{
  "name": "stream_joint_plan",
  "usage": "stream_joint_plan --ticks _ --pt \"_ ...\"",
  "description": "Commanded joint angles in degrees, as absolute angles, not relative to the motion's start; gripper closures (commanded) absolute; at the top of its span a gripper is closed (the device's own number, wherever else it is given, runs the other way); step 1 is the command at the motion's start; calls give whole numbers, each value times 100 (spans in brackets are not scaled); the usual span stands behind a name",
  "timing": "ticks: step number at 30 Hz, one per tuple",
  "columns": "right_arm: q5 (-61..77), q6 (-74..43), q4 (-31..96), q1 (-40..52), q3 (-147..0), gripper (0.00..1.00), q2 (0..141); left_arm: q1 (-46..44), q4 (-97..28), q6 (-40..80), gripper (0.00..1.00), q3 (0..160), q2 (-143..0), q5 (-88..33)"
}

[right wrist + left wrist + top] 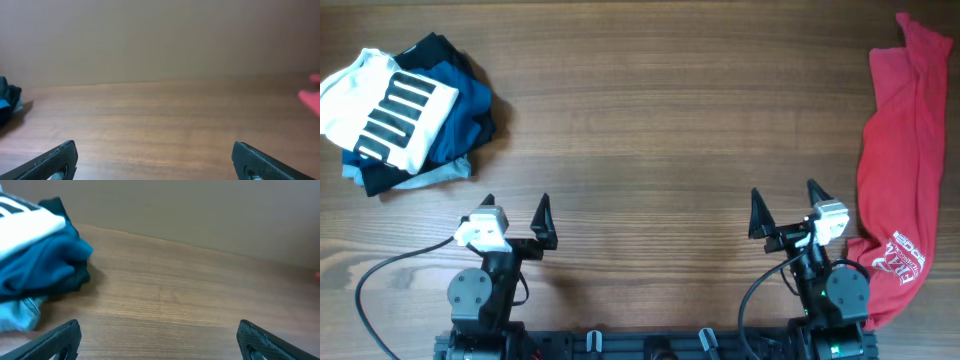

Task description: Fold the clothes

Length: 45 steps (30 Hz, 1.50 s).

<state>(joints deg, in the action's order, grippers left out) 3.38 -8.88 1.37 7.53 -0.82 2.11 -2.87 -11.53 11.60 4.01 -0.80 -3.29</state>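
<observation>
We see red T-shirt point(905, 150) bunched lengthwise on bench point(650, 120) (white lettering at one end), R fingers point(757, 215) just beside it, spread wide, empty, L fingers point(542, 218) well apart from it, likewise released, folded pile point(410, 110) farthest.

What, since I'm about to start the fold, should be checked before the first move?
1. Open, empty left tool: ok.
2. Open, empty right tool: ok.
3. Flat, spread red T-shirt: not ok, it is bunched into a long strip at the right edge of the table.
4. Whole shirt lying on the table: cannot tell, it runs to the picture's edge.
5. Gap between shirt and pile of other garments: ok, the pile lies far left.
</observation>
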Motion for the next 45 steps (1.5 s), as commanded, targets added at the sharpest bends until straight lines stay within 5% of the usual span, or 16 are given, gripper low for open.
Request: stream_joint_plan --ticks 1,11,21,28,36,45 --pt "456 -1553 440 714 -508 0 582 -311 -1135 2032 0 464 -99 -672" --pt "99 -1498 1549 714 -2333 0 2294 -311 -1271 2038 0 1546 -1308 -854" --pt "248 -1472 3638 709 -4569 0 4943 -311 -2985 1977 0 3730 -3675 -856" --pt "198 -1308 3846 655 -5231 0 5948 -311 -3583 2003 0 4532 -4659 -967" --pt "-1450 -1997 3909 -659 -5227 1 7091 -311 -3586 1999 0 4530 -4742 -1090" --pt "-1507 -2373 3988 -1765 -5227 2 8759 -311 -3586 1999 0 4530 -4742 -1090"
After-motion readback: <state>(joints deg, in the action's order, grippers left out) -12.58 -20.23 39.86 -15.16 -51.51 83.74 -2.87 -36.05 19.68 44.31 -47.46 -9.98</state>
